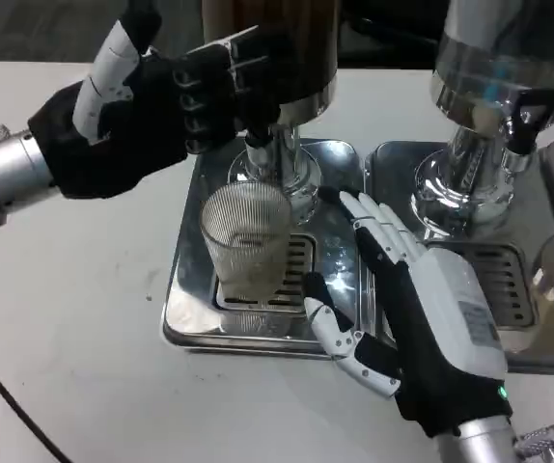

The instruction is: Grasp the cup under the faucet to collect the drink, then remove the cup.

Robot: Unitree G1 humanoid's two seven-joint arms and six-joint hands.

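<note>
We seem to face a drinks-service counter, as in a café or canteen test set-up: a white table [74,318] carries two beverage dispensers, one [282,58] above our left hand [152,101], another [494,87] beyond our right hand [422,318], each over a steel drip tray [185,299].
</note>
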